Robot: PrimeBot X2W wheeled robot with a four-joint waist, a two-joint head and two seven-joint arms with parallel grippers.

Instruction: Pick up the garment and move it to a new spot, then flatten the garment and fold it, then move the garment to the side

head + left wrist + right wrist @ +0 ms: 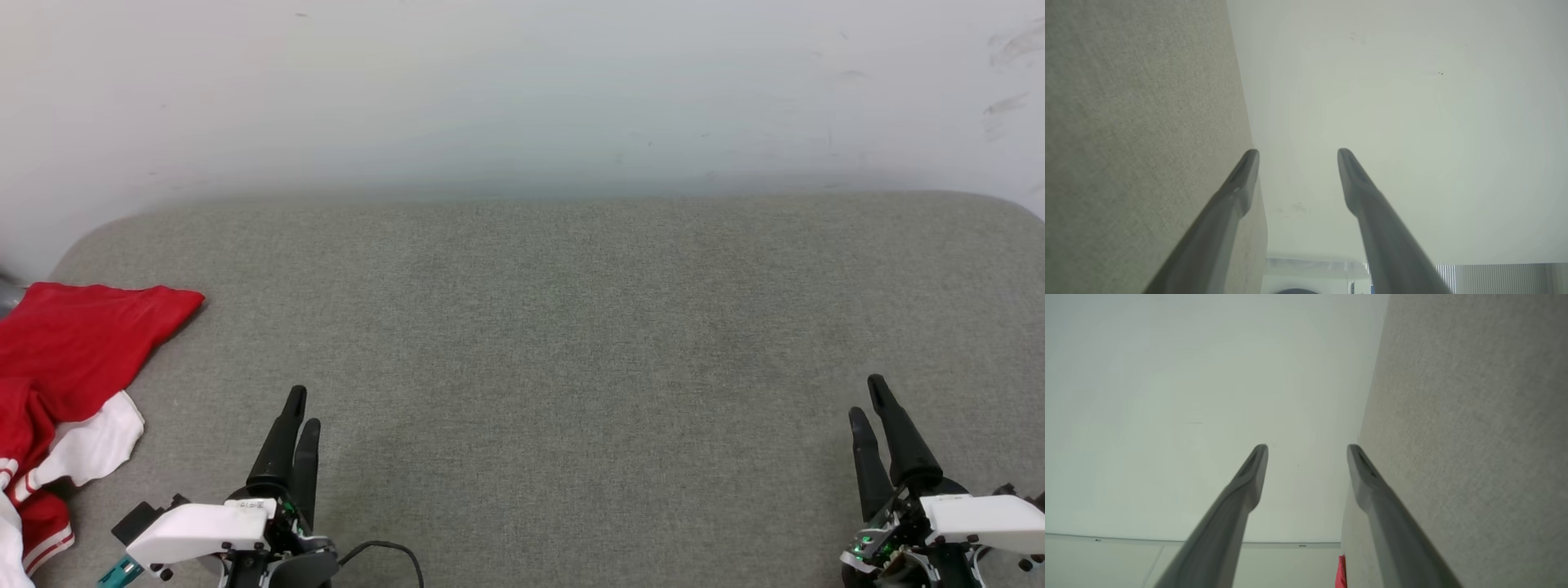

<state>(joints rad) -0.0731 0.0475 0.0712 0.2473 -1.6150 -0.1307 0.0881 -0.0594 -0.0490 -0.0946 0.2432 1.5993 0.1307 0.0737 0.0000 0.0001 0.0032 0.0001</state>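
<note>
1. I count one garment [73, 343]. It lies rumpled at the left edge of the grey table [571, 327], and part of it is cut off by the head view's edge. Its body is red, a white sleeve is folded out toward me, and red-white striped trim shows at the bottom corner. In the right wrist view it is just a red sliver [1341, 571] at the bottom.
2. Nothing is touching the garment. It lies to the left of the left jaws, near but clear of them, with bare table between. The right jaws are well apart from it, on the opposite side of the table.
3. I have two arms in view, each with two dark fingers.
4. The left arm [204, 527] sits low at the near edge. Its fingers [282, 445] point away toward the wall [522, 98] and lean slightly right.
5. The left jaws are spread and hold nothing. In the left wrist view there is a wide gap between the tips. The table runs up that view's left side with the wall on its right, so the jaws are turned on their side.
6. The right arm [980, 518] mirrors this at the near right, with its fingers [902, 441] leaning slightly left.
7. The right jaws are also spread and empty. In the right wrist view the table is on the right and the wall on the left.
</note>
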